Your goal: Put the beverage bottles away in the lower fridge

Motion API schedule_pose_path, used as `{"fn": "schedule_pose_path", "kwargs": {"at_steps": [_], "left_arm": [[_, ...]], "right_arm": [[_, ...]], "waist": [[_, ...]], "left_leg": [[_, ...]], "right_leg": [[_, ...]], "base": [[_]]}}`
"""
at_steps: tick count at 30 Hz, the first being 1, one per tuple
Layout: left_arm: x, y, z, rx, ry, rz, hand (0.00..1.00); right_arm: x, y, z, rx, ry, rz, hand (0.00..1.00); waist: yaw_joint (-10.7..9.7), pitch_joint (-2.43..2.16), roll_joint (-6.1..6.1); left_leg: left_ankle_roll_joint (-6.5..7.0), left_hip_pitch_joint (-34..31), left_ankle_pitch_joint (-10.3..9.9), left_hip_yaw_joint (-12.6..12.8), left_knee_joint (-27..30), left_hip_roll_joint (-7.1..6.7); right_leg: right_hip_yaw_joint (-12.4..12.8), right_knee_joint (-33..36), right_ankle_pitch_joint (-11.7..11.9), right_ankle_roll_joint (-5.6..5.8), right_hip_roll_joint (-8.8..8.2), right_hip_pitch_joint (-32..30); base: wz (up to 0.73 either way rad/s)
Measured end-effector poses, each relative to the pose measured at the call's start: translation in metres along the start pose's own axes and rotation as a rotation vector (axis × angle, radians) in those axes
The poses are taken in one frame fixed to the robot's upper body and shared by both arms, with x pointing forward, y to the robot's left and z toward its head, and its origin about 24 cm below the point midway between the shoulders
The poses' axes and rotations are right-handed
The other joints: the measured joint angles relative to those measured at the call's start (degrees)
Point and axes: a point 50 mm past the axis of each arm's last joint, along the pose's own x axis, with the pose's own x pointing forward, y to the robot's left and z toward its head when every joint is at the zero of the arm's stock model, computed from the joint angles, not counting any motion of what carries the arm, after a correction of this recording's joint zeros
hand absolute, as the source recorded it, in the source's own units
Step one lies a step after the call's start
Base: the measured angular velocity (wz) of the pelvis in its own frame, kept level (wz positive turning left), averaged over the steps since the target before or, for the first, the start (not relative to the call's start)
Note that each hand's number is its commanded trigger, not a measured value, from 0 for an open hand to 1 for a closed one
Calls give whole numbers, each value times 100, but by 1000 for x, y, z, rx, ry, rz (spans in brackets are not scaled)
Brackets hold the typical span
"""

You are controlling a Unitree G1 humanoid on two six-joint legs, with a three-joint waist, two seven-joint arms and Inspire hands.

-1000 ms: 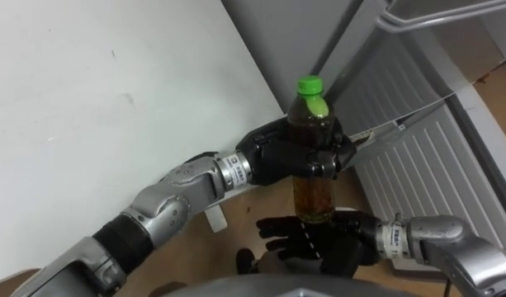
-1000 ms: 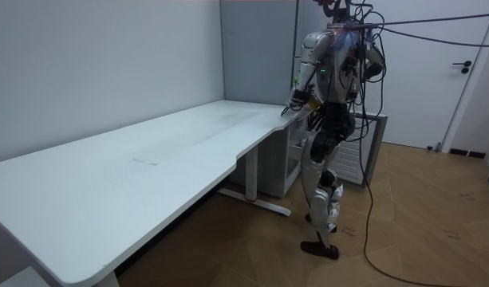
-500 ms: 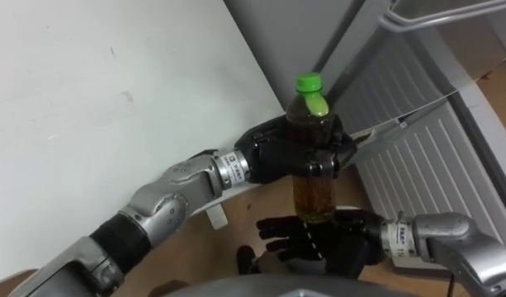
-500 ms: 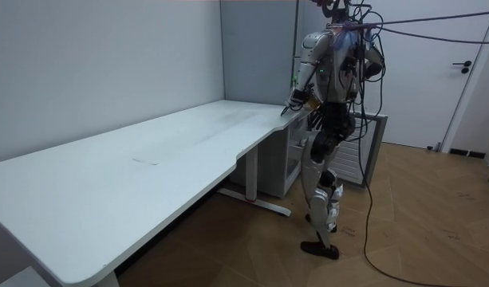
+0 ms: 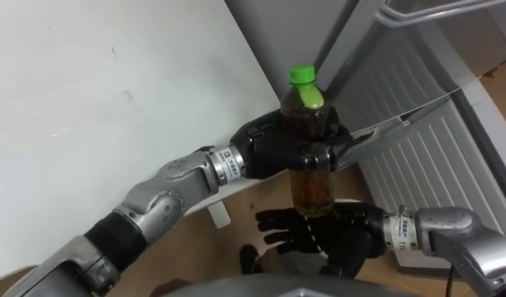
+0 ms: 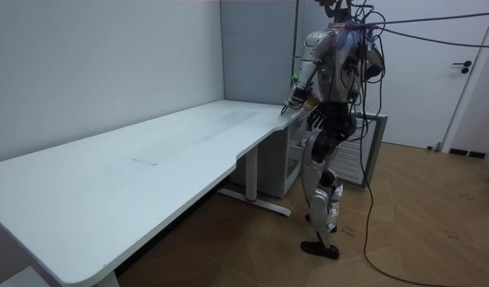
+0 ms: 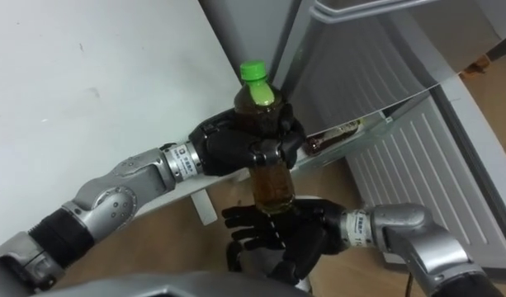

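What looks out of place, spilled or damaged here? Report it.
Nothing stands out. The bottle is upright with its green cap on, gripped by the left hand; the right hand is open beneath it. No spill shows.

The left robot hand (image 5: 273, 150) apparently hides the bottle's (image 5: 312, 190) middle.

Both eye views from the robot's head, steeply downward, close in, slightly offset sideways, sharing the green-capped bottle (image 5: 312, 191), white desk (image 5: 87, 99) and fridge (image 5: 426, 148), room view from well across the room, facing along the desk toward the robot.
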Motion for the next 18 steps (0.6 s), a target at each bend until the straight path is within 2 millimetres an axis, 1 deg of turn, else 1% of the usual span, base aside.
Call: {"fn": "schedule_pose_path", "kwargs": {"at_steps": [5, 10, 18], "left_arm": [[0, -3, 7, 19, -19, -18, 100], [0, -4, 7, 20, -20, -20, 100], [-4, -3, 8, 30, -13, -19, 100]], "right_arm": [[-3, -1, 4, 12, -40, 3, 0], [-4, -1, 4, 13, -44, 4, 0], [-4, -1, 4, 11, -43, 4, 0]], "waist": [[-3, -2, -1], [-3, -3, -14], [-6, -7, -131]], "left_leg": [[0, 0, 0, -12, 1, 0], [0, 0, 1, -28, 29, -1], [-1, 1, 1, -23, 88, 1]], "right_leg": [[-23, -1, -3, -4, -7, 5], [-40, -13, -4, -5, -14, 33], [-44, -18, -11, -14, -9, 50]], "base": [[0], [1], [0]]}}
